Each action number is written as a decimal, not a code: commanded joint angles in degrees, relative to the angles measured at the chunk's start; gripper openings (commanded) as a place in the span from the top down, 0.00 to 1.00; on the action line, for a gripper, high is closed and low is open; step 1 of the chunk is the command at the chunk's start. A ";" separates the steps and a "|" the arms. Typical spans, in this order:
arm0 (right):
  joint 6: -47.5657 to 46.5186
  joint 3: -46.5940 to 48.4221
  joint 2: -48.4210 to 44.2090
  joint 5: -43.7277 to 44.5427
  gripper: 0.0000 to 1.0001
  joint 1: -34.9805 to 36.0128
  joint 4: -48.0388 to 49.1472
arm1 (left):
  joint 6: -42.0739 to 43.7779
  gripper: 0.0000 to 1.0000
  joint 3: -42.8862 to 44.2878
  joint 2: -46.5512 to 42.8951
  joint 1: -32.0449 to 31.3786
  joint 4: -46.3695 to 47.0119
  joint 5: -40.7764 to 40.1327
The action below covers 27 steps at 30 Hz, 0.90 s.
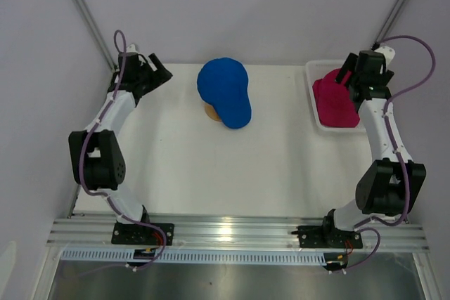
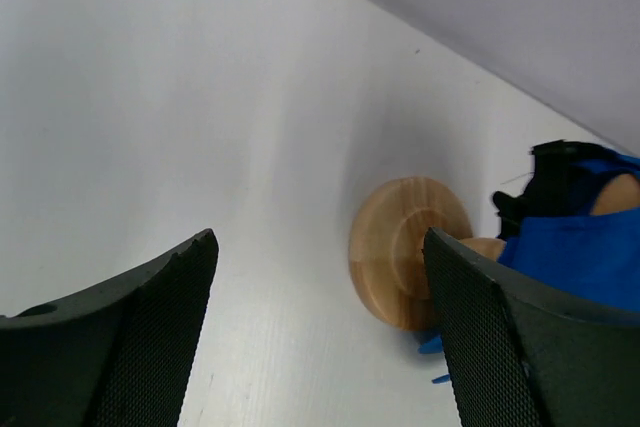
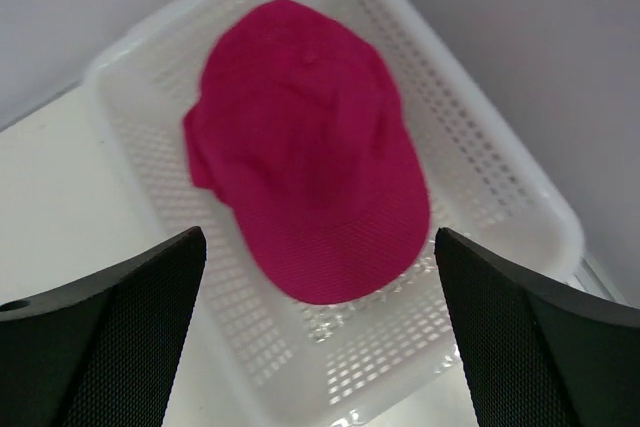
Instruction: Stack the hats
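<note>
A royal blue hat (image 1: 225, 91) sits on top of the tan wooden stand (image 1: 210, 112) at the back middle of the table. In the left wrist view the stand's round base (image 2: 400, 247) and the blue hat (image 2: 585, 252) lie ahead to the right. My left gripper (image 1: 156, 73) is at the back left, well apart from the hat, open with nothing between its fingers (image 2: 320, 242). A magenta-pink hat (image 1: 336, 101) lies in the white mesh basket (image 1: 313, 100). My right gripper (image 1: 349, 76) hangs open above it (image 3: 320, 235), not touching the pink hat (image 3: 310, 167).
The white basket (image 3: 500, 197) stands at the table's back right corner, close to the side wall. Grey walls enclose the table at the back and sides. An aluminium rail (image 1: 232, 233) carrying both arm bases runs along the near edge.
</note>
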 commanded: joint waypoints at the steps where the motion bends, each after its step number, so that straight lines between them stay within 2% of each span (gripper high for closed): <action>1: 2.16 -2.01 2.05 -0.25 0.01 -5.25 1.21 | 1.01 0.13 0.01 -6.35 -0.62 2.62 5.15; 8: 2.44 -4.04 7.50 -2.01 0.01 -10.18 6.83 | 4.18 0.10 -0.60 -12.50 -0.62 0.85 6.29; 16: 2.96 -1.76 16.11 -8.43 0.10 -11.32 13.16 | 5.32 0.09 -1.04 -17.51 -0.62 0.15 8.40; 20: 2.17 1.41 20.77 -9.22 0.30 -11.85 14.83 | 6.37 0.09 -1.47 -19.45 -0.62 -0.99 7.44; 21: 1.91 1.85 22.43 -9.66 0.40 -11.94 15.70 | 6.55 0.09 -1.65 -20.06 -0.62 -1.17 7.18; 24: 0.86 4.74 25.33 -11.68 0.53 -12.55 15.02 | 6.99 0.09 -1.65 -20.94 -0.62 -1.69 7.00; 26: -0.11 7.29 26.05 -12.65 0.56 -12.82 14.31 | 7.08 0.09 -1.57 -21.12 -0.62 -1.87 6.82; 27: -0.46 7.91 26.23 -13.70 0.65 -12.99 14.05 | 7.08 0.09 -1.74 -21.12 -0.62 -1.87 6.82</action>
